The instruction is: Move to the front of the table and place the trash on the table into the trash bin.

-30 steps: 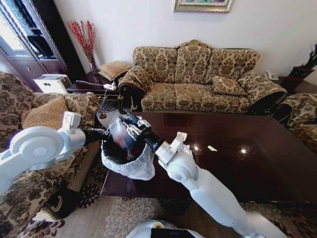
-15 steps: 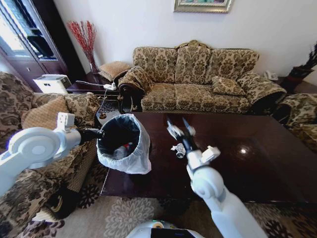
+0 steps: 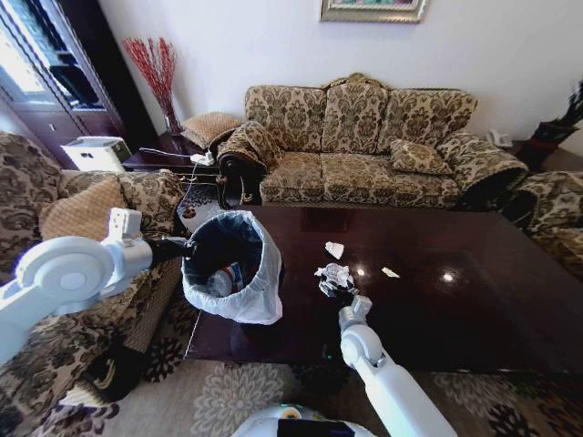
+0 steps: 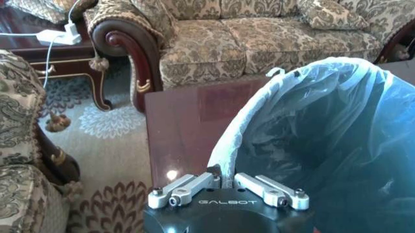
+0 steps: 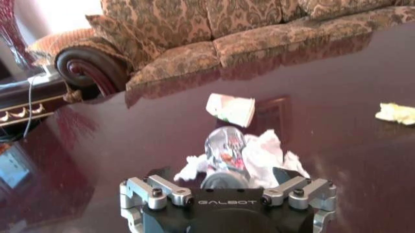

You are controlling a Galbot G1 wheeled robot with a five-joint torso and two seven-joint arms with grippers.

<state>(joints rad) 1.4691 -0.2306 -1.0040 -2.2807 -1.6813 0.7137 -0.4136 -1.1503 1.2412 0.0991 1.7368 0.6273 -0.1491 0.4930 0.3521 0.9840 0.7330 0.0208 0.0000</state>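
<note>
My left gripper (image 3: pixel 187 247) is shut on the bag-lined rim of the trash bin (image 3: pixel 239 284), holding it at the table's (image 3: pixel 465 319) left end; the pinched rim (image 4: pixel 224 178) shows in the left wrist view. A clear bottle (image 3: pixel 224 278) with a red-and-blue label lies inside the bin. My right gripper (image 3: pixel 333 289) is low over the table, open, its fingers (image 5: pixel 150 193) spread on either side of a crumpled white paper wad (image 5: pixel 263 155) with a crushed silver drink can against it. Two more white scraps (image 3: pixel 334 248) (image 3: pixel 389 271) lie farther on the table.
A patterned sofa (image 3: pixel 364 146) stands behind the table and an armchair (image 3: pixel 82 209) on the left, close to the bin. A dark side table (image 3: pixel 164 155) with a power strip and cables sits at the back left. Patterned rug lies along the table's front edge.
My right gripper left the bin, swung right over the table and dropped low to the paper wad. The bottle now lies in the bin. The left arm kept holding the bin.
</note>
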